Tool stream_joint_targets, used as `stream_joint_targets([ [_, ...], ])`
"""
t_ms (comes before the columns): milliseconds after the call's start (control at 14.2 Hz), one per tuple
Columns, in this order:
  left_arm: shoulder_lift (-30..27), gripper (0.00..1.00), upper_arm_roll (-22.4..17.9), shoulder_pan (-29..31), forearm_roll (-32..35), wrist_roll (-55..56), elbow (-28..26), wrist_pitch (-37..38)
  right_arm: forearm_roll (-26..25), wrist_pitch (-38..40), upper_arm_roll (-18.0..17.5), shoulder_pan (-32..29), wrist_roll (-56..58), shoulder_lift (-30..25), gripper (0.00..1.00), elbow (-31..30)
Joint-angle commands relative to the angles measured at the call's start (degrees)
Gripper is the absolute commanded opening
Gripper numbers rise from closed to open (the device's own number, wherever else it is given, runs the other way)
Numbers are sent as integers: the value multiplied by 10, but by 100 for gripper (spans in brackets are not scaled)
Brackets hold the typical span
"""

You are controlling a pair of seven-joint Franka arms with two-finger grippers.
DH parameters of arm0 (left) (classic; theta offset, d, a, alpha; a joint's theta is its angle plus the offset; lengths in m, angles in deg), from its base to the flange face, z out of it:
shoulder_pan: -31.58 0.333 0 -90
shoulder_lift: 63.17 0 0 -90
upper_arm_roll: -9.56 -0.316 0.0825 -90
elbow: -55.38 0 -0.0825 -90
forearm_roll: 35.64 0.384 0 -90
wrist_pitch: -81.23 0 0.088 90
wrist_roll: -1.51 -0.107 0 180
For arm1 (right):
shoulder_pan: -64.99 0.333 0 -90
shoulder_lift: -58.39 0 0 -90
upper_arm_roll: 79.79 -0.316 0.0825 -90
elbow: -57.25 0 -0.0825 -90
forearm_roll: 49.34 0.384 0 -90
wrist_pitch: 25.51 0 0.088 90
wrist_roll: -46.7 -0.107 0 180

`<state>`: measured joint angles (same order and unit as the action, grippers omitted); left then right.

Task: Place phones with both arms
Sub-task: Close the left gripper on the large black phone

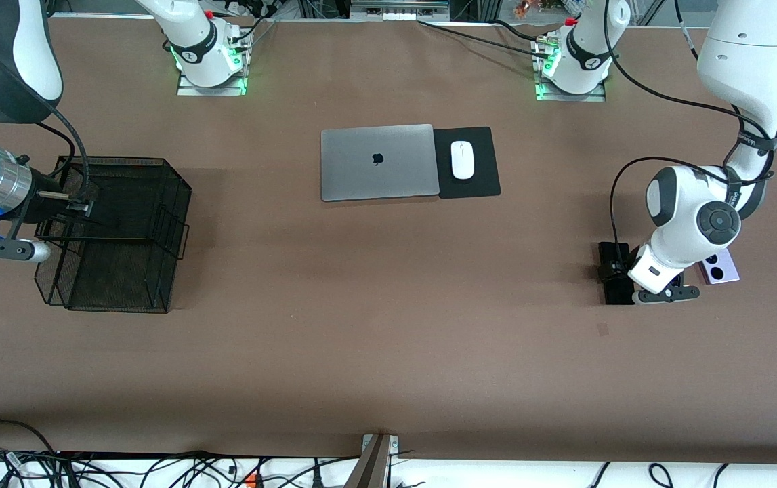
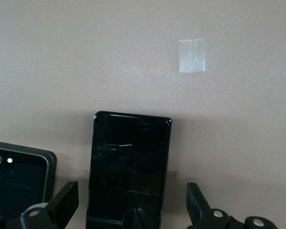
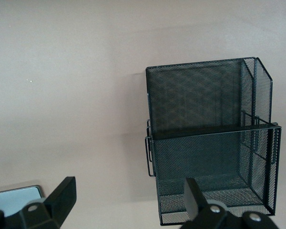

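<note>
Brown counter (image 1: 374, 325) carries everything we see. Nearest the front camera, toward the left arm's end, the left pincer (image 2: 128, 210) hangs low over the slim black phone (image 2: 128, 167), fingers (image 2: 64, 202) spread wide, one on each side of it, holding nothing. Just beside that phone lies the small black phone (image 2: 19, 179), and next to it the lavender phone (image 1: 720, 266). Toward the right arm's end, the right pincer (image 3: 126, 202) hangs over the black mesh basket (image 1: 117, 230), also wide and empty. Farther from the camera, mid-counter, sit a closed grey laptop (image 1: 378, 161) and a white mouse (image 1: 461, 160) on a black pad (image 1: 483, 163).
</note>
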<state>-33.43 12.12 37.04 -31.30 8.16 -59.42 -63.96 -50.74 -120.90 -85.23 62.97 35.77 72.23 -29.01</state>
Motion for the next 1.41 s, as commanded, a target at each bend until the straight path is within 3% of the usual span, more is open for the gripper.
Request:
stream_joint_targets([
  [0,-7,100,1,-2,-9,5,-22,-22,3,4,1,1,1,-4,100,1],
  [352,-5,100,1,-5,36,-6,-35,-22,3,4,1,1,2,-4,100,1],
  [633,-1,100,1,1,38,-64,-40,-22,3,4,0,1,2,-4,100,1],
  [1337,21,100,1,3,65,-66,-37,-25,3,4,0,1,2,-4,100,1],
])
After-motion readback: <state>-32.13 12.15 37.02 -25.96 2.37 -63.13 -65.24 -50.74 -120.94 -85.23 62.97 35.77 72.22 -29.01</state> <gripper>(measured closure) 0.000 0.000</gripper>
